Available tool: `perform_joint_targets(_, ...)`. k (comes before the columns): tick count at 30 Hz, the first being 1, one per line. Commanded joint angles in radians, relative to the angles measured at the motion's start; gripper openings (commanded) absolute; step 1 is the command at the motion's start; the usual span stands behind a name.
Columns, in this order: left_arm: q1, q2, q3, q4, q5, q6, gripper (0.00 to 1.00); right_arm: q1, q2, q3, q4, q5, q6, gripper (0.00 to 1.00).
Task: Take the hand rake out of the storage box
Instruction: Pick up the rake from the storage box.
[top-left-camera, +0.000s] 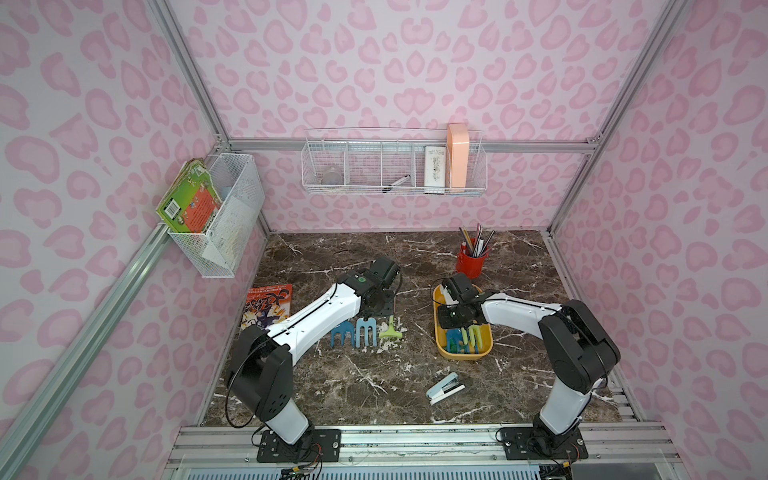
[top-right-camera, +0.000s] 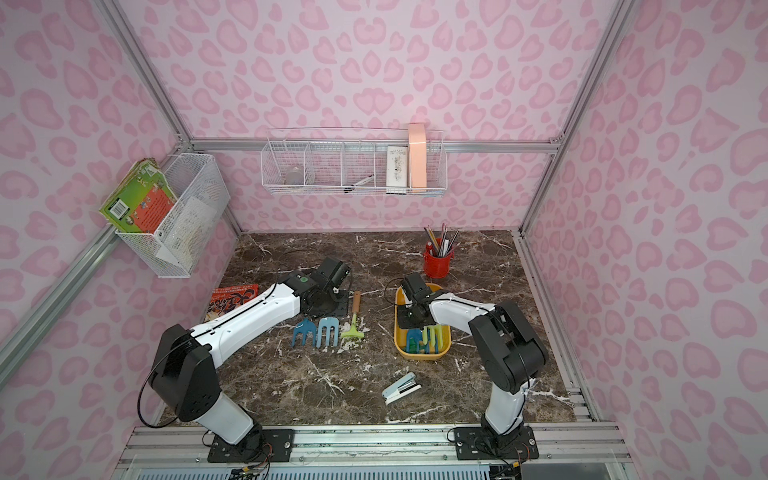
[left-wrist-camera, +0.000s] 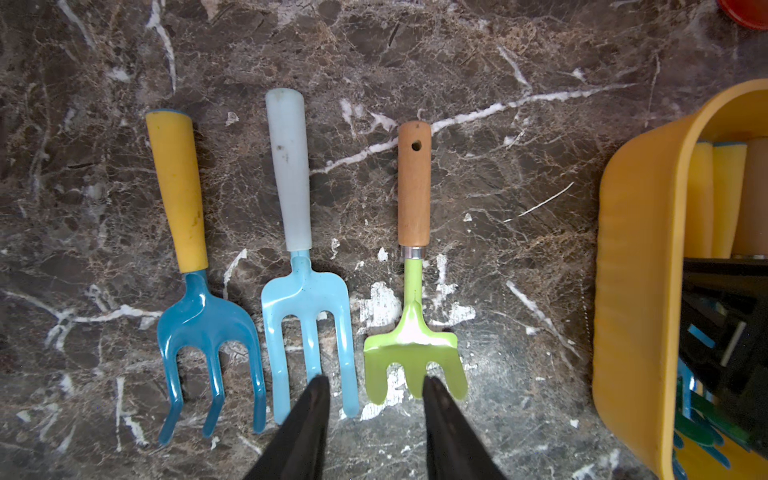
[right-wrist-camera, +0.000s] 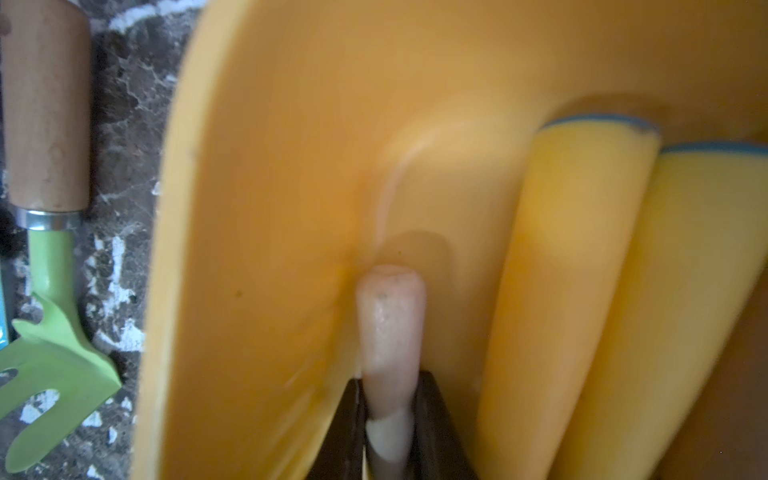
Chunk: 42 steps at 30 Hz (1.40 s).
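Storage box: your shallow yellow plastic storage box (top-left-camera: 462, 356) (top-right-camera: 420, 356) with rounded corners sits on the dark brown marble-patterned table (top-left-camera: 374, 386), in front of your right arm.
Hand rake: the hand rake (right-wrist-camera: 390, 324) with the pale, whitish handle is inside the storage box, against the wall that faces your left arm. Its head is hidden.
Right gripper: your right gripper (right-wrist-camera: 390, 376) reaches down into the storage box, and its dark fingers (right-wrist-camera: 349, 415) press on both sides of the pale handle, pinching it.
Other tools in the box: two thick yellow handles (right-wrist-camera: 582, 249) lie beside the hand rake, on the side away from your left arm. Green and blue heads show at the box's near end (top-left-camera: 465, 338).
Left gripper: your left gripper (left-wrist-camera: 374, 390) hangs spread above the table, well apart from the storage box, gripping nothing.
Tools outside the box: on the left-arm side of the storage box, three lie side by side. Nearest the box is a green metal rake (left-wrist-camera: 413, 345) with a wooden handle, then a light blue fork (left-wrist-camera: 307, 299) with a white handle, then a dark blue fork (left-wrist-camera: 208, 328) with a yellow handle.
Beyond the box: a red pencil cup (top-left-camera: 471, 262) full of pencils stands just past its far end.
Before the box: a white and blue stapler (top-left-camera: 444, 388) lies near its near end.
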<state>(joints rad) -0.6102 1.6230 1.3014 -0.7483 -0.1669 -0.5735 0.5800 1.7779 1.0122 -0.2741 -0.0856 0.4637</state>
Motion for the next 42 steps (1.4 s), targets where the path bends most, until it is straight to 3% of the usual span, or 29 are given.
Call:
perform_joint_targets(1, 0.005, -0.014, -0.005, -0.008, -0.019, -0.003, 0.42, -0.019, -0.024, -0.043, -0.057, 0.043, -0.008, 0.14)
perform_joint_targets(12, 0.01, -0.008, -0.007, -0.008, -0.02, -0.005, 0.42, -0.24, -0.213, -0.211, -0.078, 0.037, -0.13, 0.05)
perform_joint_targets(23, 0.01, -0.002, -0.014, -0.028, -0.025, -0.002, 0.42, -0.501, -0.294, -0.185, -0.118, 0.05, -0.237, 0.04)
perform_joint_targets(27, 0.013, -0.009, -0.012, -0.031, -0.031, 0.004, 0.42, -0.491, -0.295, -0.133, -0.142, 0.045, -0.23, 0.03)
perform_joint_targets(35, 0.019, -0.034, -0.023, -0.035, -0.037, 0.006, 0.42, -0.333, -0.335, -0.009, -0.233, 0.11, -0.166, 0.03)
perform_joint_targets(42, 0.035, -0.049, -0.029, -0.034, -0.028, 0.008, 0.42, -0.262, -0.426, 0.053, -0.27, 0.145, -0.125, 0.02)
